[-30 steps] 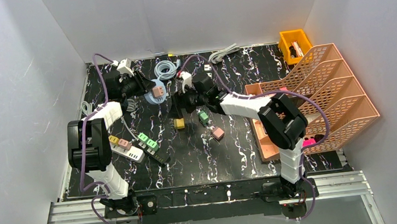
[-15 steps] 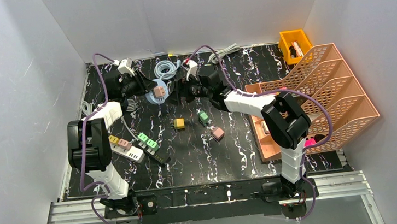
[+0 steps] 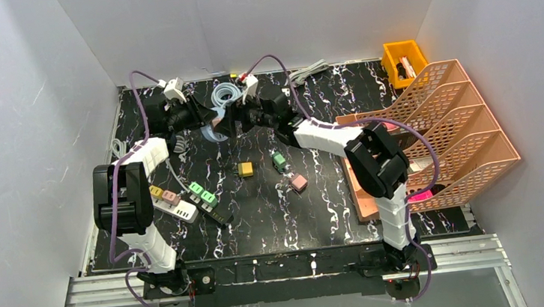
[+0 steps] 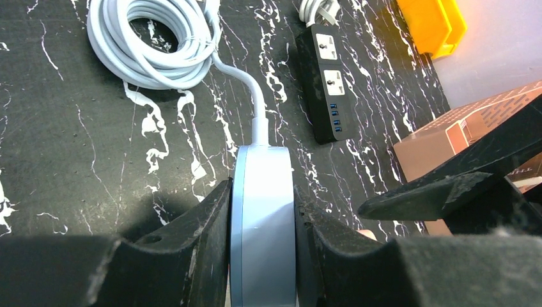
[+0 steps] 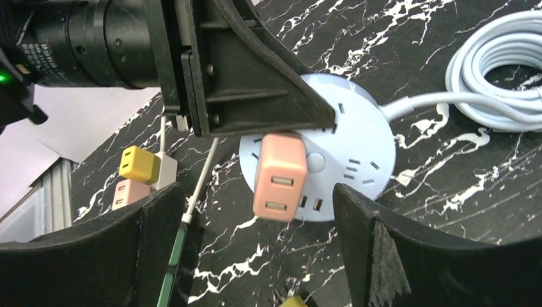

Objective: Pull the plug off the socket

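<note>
Clamping left gripper (image 4: 261, 192) on socket (image 5: 361, 144) — plug (image 5: 279, 176) seated

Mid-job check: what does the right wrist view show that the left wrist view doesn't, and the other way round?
Only the right wrist: the face of the round socket with the pink plug seated in it, and the right fingers open on either side. Only the left wrist: the socket edge-on, clamped between the left fingers, and a black power strip. Both: the socket and its coiled cable.
</note>
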You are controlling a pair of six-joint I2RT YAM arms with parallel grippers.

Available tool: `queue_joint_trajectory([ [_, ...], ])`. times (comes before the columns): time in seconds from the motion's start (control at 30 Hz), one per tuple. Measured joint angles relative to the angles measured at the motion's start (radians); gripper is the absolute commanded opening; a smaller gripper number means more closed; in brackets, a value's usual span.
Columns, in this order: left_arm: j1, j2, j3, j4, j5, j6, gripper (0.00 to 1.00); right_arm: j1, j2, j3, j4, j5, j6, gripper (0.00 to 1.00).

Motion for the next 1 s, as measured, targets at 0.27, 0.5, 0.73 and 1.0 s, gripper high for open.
queue_joint_trajectory([
  [0.27,-0.019,0.000,0.015,-0.013,0.000,0.002,0.00,0.042,0.100,0.154,-0.103,0.048,-0.062,0.78],
  [0.5,-0.021,0.000,0.019,-0.031,-0.006,0.015,0.00,0.046,0.151,0.218,-0.175,0.079,-0.088,0.00],
  [0.73,-0.019,0.000,0.024,-0.035,-0.030,0.021,0.00,0.042,0.182,0.290,-0.259,0.080,-0.083,0.00],
  [1.0,-0.031,0.000,0.025,-0.078,-0.042,0.033,0.00,0.126,0.105,0.186,-0.267,0.362,-0.278,0.00],
])
